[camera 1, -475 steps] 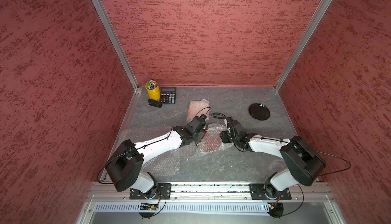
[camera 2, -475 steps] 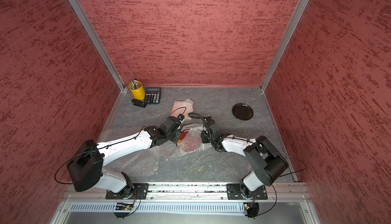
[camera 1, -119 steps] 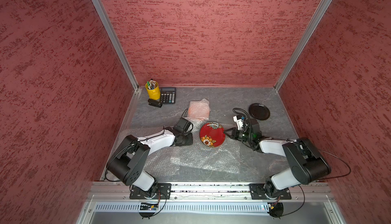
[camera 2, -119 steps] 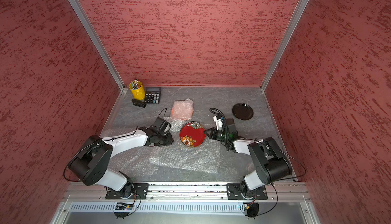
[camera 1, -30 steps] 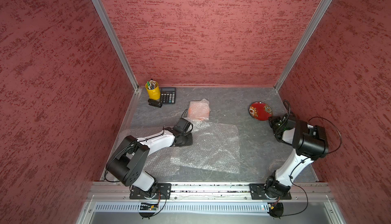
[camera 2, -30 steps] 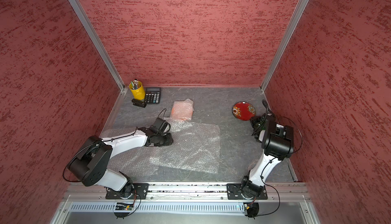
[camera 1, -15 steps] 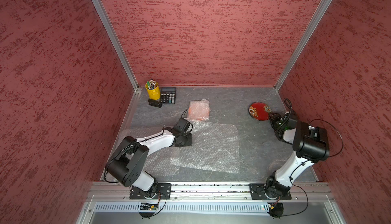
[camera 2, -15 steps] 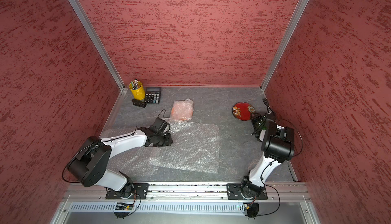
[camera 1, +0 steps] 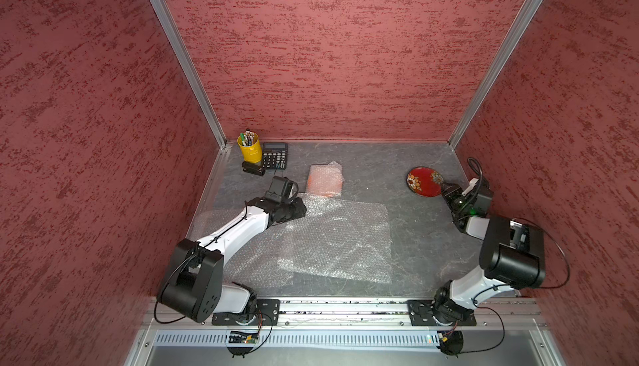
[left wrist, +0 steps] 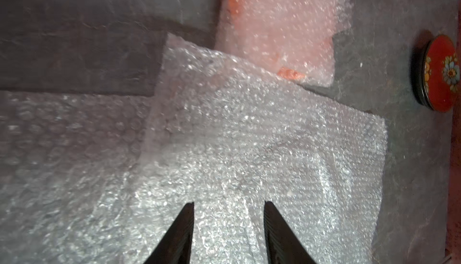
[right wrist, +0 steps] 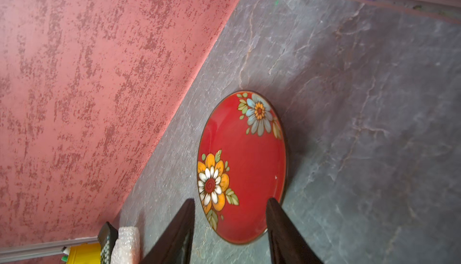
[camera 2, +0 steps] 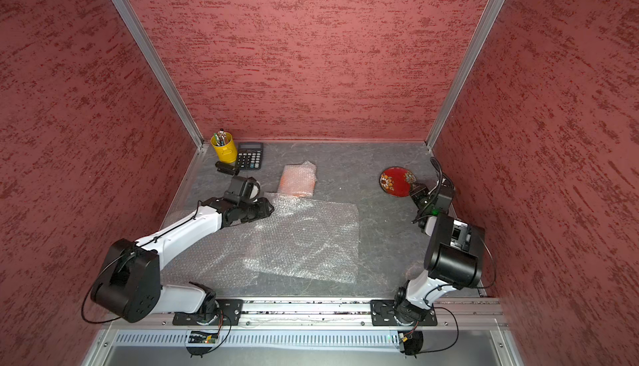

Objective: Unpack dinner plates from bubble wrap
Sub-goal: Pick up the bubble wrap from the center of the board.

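Grey tabletop (camera 1: pixel 397 187) separates bubble wrap (camera 1: pixel 339 239) from red plate (camera 1: pixel 423 181).

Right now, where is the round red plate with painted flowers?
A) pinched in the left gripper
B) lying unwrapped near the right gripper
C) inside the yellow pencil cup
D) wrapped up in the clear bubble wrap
B: the round red plate with painted flowers lies bare and face up, its flowers in plain sight, just ahead of the right gripper, whose jaws stand apart.
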`<state>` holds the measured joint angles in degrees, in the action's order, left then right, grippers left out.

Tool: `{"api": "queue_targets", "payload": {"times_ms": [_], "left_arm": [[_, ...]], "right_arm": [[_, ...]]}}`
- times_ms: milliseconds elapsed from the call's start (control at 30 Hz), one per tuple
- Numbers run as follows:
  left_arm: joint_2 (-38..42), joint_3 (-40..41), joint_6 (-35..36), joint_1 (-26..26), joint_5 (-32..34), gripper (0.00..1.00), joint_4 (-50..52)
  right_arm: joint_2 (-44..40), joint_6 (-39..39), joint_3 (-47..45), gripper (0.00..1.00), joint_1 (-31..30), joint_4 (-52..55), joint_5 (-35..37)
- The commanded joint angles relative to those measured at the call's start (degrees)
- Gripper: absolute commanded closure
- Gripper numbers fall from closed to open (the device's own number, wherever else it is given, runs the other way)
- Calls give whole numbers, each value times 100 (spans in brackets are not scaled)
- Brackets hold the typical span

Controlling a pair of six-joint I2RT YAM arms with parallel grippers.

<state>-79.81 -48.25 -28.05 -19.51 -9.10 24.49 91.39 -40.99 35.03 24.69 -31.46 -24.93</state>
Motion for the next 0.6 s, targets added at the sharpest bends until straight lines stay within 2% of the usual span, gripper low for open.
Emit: {"api": "queue_targets", "payload": {"times_ms": [0, 233, 567], "left_arm": [[-163, -214, 315, 246, -30, 52, -4], [-820, -589, 682, 525, 172, 49, -45], [-1830, -1104, 1003, 694, -241, 49, -216]], "right_arm": [[-352, 400, -108, 51, -73, 352, 9], [-786, 583, -316, 51, -255, 719, -161], [-1365, 627, -409, 51, -538, 1066, -166]]}}
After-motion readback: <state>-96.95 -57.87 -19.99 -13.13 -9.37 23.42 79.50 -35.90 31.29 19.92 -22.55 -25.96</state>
